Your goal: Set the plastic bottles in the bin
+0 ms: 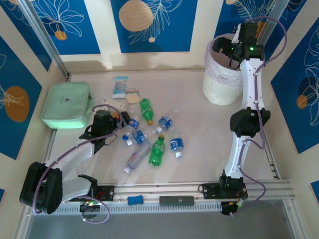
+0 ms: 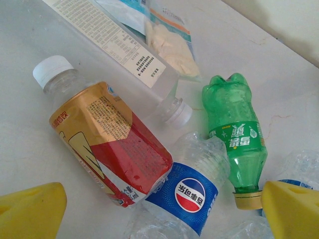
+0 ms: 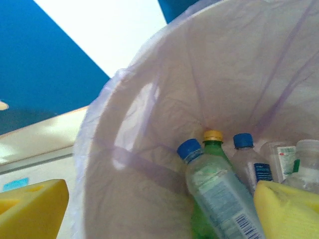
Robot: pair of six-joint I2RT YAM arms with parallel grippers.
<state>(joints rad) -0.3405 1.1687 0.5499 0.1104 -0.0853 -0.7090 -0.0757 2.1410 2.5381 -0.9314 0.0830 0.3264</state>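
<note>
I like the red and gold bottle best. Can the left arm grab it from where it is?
Probably yes. The left gripper hangs open right above the red and gold bottle, and nothing covers its middle. Only the blue-label bottle crowds its lower end.

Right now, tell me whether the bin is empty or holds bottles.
Not empty: the bin holds several bottles, including a blue-capped bottle and a green bottle.

Between the fingers of the left pincer (image 2: 159, 211): crushed clear plastic bottle with blue label (image 2: 192, 196), red-white-blue Pepsi roundel crossed by Chinese characters. Beside one finger: green plastic bottle (image 2: 234, 129), white Chinese lettering, upside down. Further ahead: clear bottle with red-and-gold label (image 2: 109, 144), print too small. Below the right pincer (image 3: 159, 209): blue-capped clear bottle (image 3: 224, 199), barcode.
</note>
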